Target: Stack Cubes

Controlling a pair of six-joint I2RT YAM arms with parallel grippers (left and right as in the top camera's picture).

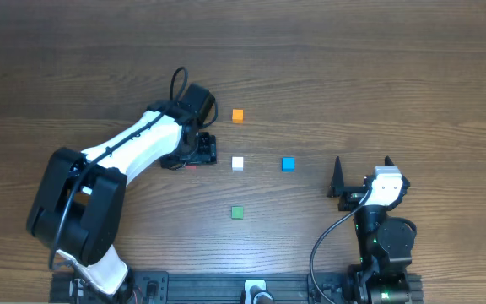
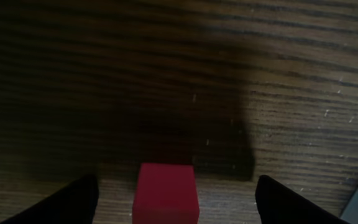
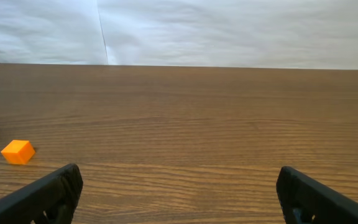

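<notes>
- The left gripper (image 1: 202,153) is down low at the wooden table (image 1: 378,67). Its jaws stand wide apart with the red cube (image 2: 165,193) sitting between them, and neither finger looks to be touching it.
- From here I'd say the step is the grab. The cube looks roughly centred, so close evenly and both fingers should meet flat faces together. A one-sided touch would likely slide or twist it.
- Grip low on the cube, then lift straight up before travelling.
- The white cube (image 1: 238,163) lies just beside the gripper, so a sideways drift could knock it.
- The blue cube (image 1: 288,163), orange cube (image 1: 238,115) and green cube (image 1: 237,213) each sit alone, well apart, with nothing stacked yet.
- The right gripper (image 1: 362,173) hangs spread open near its base, clear of the work.
</notes>
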